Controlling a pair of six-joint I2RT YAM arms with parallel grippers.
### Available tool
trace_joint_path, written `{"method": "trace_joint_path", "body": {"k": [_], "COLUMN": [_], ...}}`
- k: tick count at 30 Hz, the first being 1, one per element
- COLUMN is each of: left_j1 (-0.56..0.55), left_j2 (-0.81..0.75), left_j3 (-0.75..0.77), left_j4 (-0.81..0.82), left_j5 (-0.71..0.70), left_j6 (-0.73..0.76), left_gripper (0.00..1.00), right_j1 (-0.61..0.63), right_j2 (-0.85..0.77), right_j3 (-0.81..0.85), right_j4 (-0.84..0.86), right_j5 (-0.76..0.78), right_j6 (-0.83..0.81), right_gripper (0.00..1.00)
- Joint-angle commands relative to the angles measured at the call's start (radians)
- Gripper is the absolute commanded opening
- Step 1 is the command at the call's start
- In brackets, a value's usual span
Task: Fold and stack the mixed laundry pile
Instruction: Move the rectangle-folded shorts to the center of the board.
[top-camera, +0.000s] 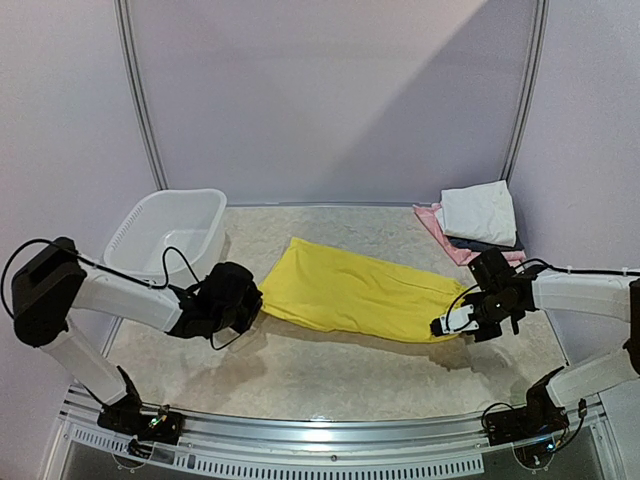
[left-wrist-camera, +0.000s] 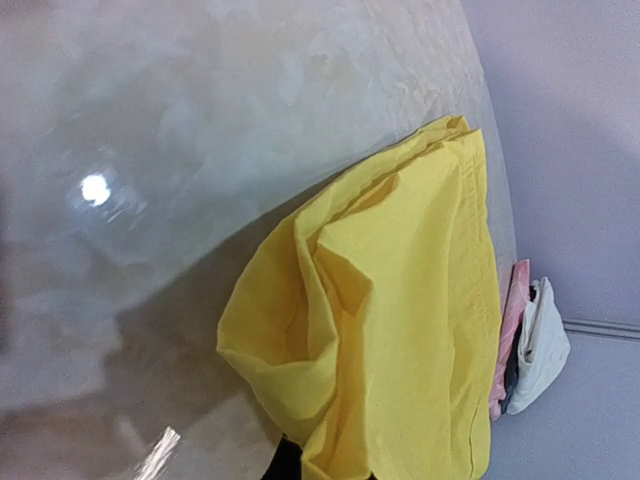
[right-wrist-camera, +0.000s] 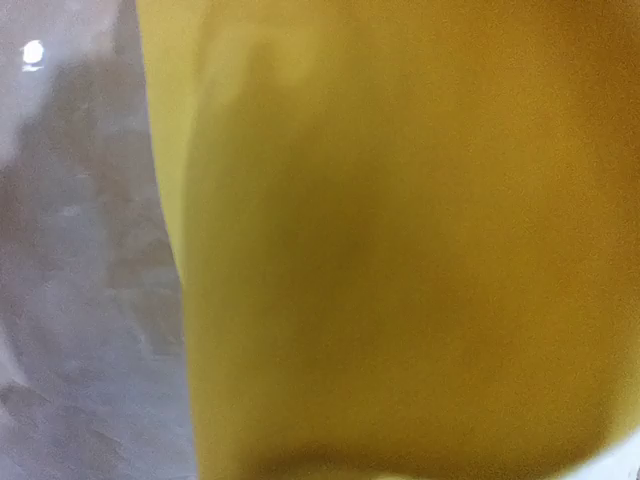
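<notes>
The yellow shorts (top-camera: 350, 290) lie folded in a long flat strip across the middle of the table. My left gripper (top-camera: 255, 300) is at their left end, shut on a bunched corner of the yellow cloth (left-wrist-camera: 400, 320), which hides the fingers almost wholly in the left wrist view. At the strip's right end my right gripper (top-camera: 445, 325) is closed on that corner. Yellow cloth (right-wrist-camera: 400, 250) fills the right wrist view, blurred and very close, and covers the fingers. A folded white garment (top-camera: 478, 212) tops a stack at the back right.
A white plastic basket (top-camera: 212, 240) stands at the back left, just behind my left arm. The stack at the back right (left-wrist-camera: 535, 345) holds white, dark and pink (top-camera: 440, 235) folded pieces. Straight grey posts and a wall close off the back.
</notes>
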Motion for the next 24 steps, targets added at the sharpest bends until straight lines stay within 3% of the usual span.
{"method": "trace_joint_path", "body": {"k": [1, 3, 4, 5, 7, 9, 11, 16, 20, 22, 24], "left_j1": [-0.094, -0.110, -0.112, -0.113, -0.117, -0.130, -0.147, -0.145, -0.140, -0.134, -0.121], "left_j2": [-0.136, -0.183, -0.206, -0.229, -0.278, -0.342, -0.397, -0.394, -0.208, -0.088, 0.002], "left_j3": [-0.068, -0.089, -0.092, -0.085, -0.053, -0.009, 0.036, 0.176, 0.401, 0.492, 0.573], "left_j4": [-0.189, -0.225, -0.259, -0.317, -0.439, -0.572, -0.694, -0.674, -0.568, -0.492, -0.444], "left_j5": [-0.164, -0.175, -0.176, -0.177, -0.182, -0.201, -0.240, -0.284, -0.222, -0.148, -0.081], "left_j6": [-0.087, -0.085, -0.072, -0.064, -0.043, 0.000, 0.053, 0.401, 0.756, 0.866, 0.884], "left_gripper": [0.00, 0.02, 0.10, 0.24, 0.43, 0.51, 0.55, 0.56, 0.57, 0.57, 0.57], "right_j1": [0.026, 0.034, 0.034, 0.034, 0.034, 0.034, 0.032, 0.002, -0.029, -0.064, -0.097], "right_j2": [0.009, 0.016, 0.011, -0.005, -0.037, -0.075, -0.102, -0.122, -0.034, 0.035, 0.107], "right_j3": [-0.044, -0.044, -0.044, -0.040, -0.019, 0.038, 0.122, 0.385, 0.527, 0.558, 0.588], "right_j4": [-0.102, -0.144, -0.175, -0.210, -0.294, -0.413, -0.523, -0.695, -0.668, -0.631, -0.609], "right_j5": [0.020, 0.021, 0.012, 0.001, -0.020, -0.033, -0.054, -0.260, -0.438, -0.516, -0.592], "right_j6": [-0.015, -0.008, -0.008, -0.010, -0.015, 0.001, 0.021, 0.079, 0.177, 0.264, 0.295], "right_gripper": [0.00, 0.04, 0.12, 0.24, 0.48, 0.66, 0.75, 0.80, 0.81, 0.79, 0.74]}}
